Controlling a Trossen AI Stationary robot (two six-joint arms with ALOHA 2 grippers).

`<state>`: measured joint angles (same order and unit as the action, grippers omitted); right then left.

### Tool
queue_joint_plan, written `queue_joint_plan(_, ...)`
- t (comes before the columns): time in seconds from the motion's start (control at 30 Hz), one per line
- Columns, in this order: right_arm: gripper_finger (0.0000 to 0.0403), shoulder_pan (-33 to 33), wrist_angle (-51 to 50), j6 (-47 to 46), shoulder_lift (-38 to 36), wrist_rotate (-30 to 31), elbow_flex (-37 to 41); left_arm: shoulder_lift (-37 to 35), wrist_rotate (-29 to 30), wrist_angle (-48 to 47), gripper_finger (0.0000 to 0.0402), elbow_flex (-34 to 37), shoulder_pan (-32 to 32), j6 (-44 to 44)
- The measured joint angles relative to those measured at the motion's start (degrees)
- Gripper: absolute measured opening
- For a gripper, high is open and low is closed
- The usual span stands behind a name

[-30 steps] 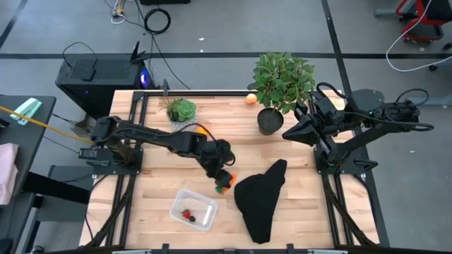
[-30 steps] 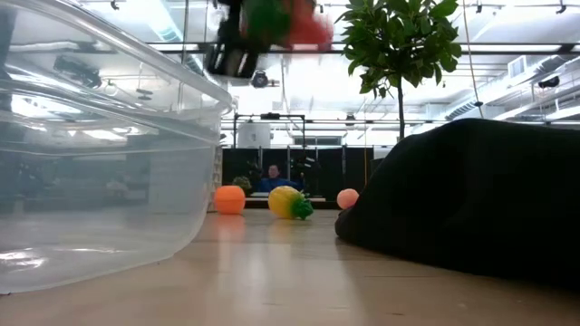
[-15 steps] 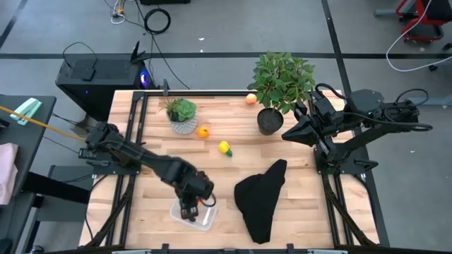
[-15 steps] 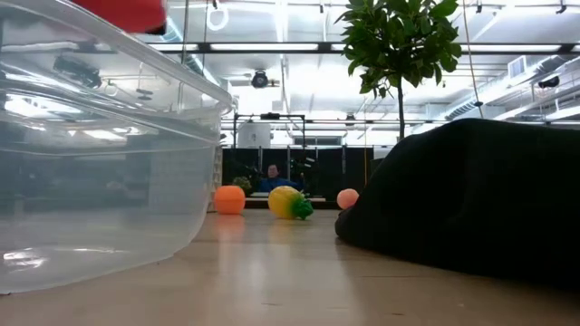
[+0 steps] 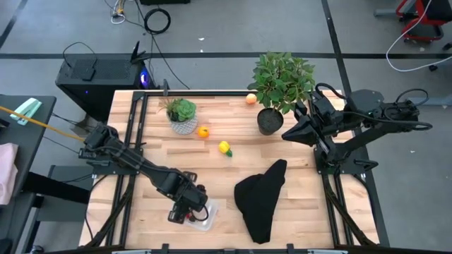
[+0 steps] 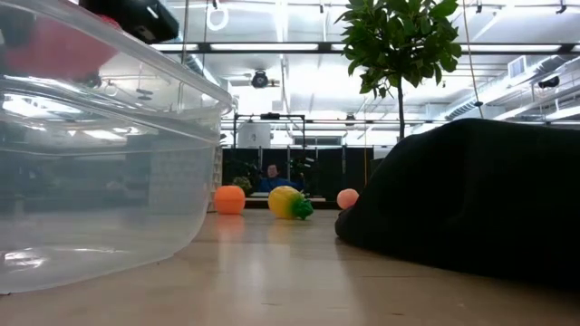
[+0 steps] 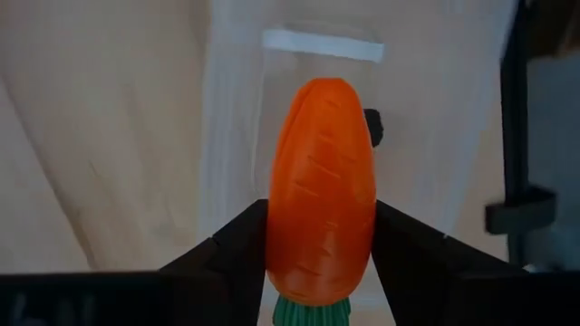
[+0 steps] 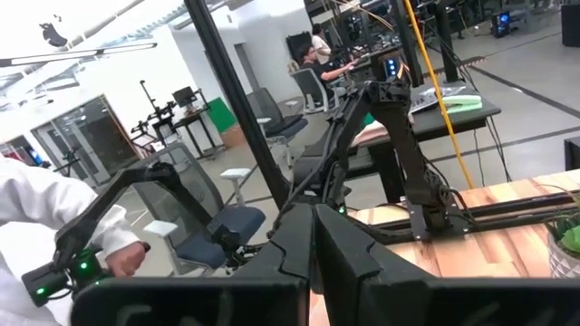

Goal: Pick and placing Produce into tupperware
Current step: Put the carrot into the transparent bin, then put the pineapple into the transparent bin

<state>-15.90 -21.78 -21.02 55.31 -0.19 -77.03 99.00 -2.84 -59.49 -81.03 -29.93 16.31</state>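
At the near edge of the surface [image 5: 141, 204], the left end effector [image 5: 185, 209] hangs over the clear tupperware [image 5: 203, 214], its fingers closed partway on an orange toy carrot [image 7: 322, 181] with the green stub down between them; the wrist view shows the container directly beyond the carrot, so by my judgement the release is all that remains for this piece. A small dark item [image 7: 373, 127] shows in the container behind the carrot; what it is I cannot tell. Just beside it lies a black cloth [image 5: 259, 196]. Farther back, three pieces remain loose: one yellow [image 5: 224, 148], one orange [image 5: 203, 132], one peach [image 5: 251, 99]. Two potted plants stand at the back. The right end effector [image 5: 291, 132] waits by the larger plant [image 5: 282, 81], fingers shut and empty.
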Motion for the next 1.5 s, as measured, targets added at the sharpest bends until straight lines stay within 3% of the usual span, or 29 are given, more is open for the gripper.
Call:
queue_joint_plan(0.33,0.0023,0.02,0.03,0.15,0.0,0.6,0.0,0.01,8.19,1.95,0.0194,0.0,0.39,-10.65)
queue_joint_plan(1.1,0.0023,0.0,0.18,0.0,0.0,0.6,0.0,4.24,4.94,5.15,0.0185,0.04,-0.28,-7.54)
queue_joint_plan(1.5,0.0023,0.0,0.18,0.0,0.0,0.6,0.0,4.24,4.98,4.23,0.0222,0.04,-0.33,-6.22)
